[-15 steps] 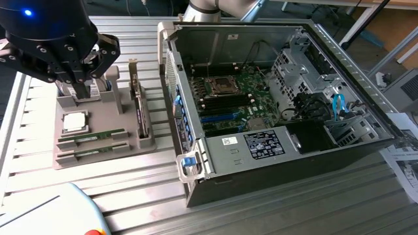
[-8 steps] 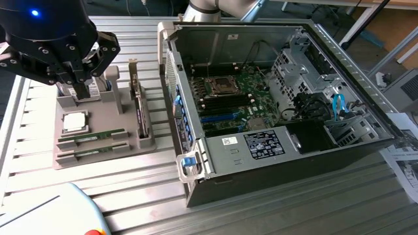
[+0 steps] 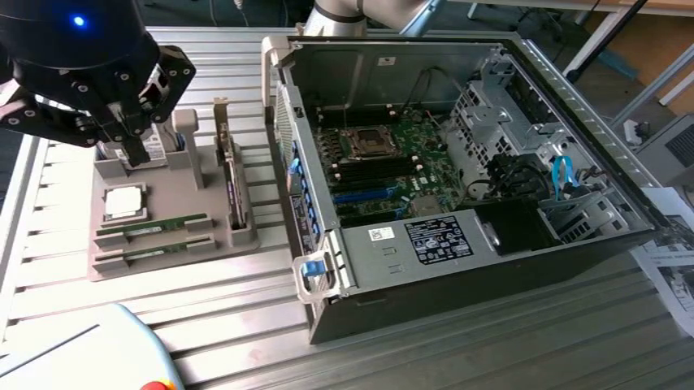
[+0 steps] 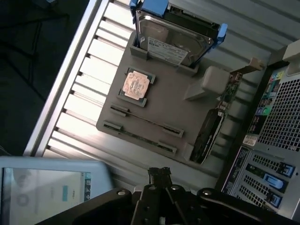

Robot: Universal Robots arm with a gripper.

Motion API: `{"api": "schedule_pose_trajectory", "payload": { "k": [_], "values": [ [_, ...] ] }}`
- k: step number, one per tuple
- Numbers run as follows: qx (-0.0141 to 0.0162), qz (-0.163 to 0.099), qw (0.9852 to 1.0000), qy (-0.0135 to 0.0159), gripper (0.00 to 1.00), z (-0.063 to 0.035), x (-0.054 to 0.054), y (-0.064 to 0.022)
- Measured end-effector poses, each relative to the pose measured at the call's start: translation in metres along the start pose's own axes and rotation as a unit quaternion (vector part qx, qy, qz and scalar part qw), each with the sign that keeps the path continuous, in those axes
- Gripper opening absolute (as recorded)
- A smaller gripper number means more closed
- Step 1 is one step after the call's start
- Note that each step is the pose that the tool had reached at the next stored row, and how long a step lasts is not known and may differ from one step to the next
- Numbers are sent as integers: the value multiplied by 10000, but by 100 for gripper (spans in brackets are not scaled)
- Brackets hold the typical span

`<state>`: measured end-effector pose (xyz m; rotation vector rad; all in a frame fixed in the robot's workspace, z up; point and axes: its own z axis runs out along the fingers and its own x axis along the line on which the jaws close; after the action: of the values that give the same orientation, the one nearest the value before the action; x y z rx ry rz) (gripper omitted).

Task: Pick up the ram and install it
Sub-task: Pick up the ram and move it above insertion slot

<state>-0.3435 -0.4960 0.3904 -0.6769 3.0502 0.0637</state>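
Slatted metal bench [image 3: 244, 321], ram [image 3: 152, 227] in grey tray [image 3: 179, 203], jaws together, empty, raised clear of it.

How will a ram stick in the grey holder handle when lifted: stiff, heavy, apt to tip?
The ram is a thin, narrow board standing on edge in the slots of the holder, so probably stiff and light. Being long, it may tilt and bind in the slots if gripped off-centre. Its bare circuit board looks fragile; a gentle squeeze seems wise.
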Motion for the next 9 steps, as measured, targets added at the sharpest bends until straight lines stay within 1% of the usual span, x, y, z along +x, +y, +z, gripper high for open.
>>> {"api": "schedule_pose_trajectory", "payload": {
  "k": [3, 4, 5, 6, 7, 9],
  "values": [
    [-7, -286, 9996, 10, 11, 2, 0, 0],
    [-10, -425, 9991, 16, 11, 3, 0, 0],
    [-13, -506, 9987, 18, 11, 4, 0, 0],
    [-17, -677, 9977, 25, 11, 5, 0, 0],
    [-19, -757, 9971, 28, 11, 6, 0, 0],
    [-26, -1052, 9944, 38, 11, 9, 0, 0]
  ]
}}
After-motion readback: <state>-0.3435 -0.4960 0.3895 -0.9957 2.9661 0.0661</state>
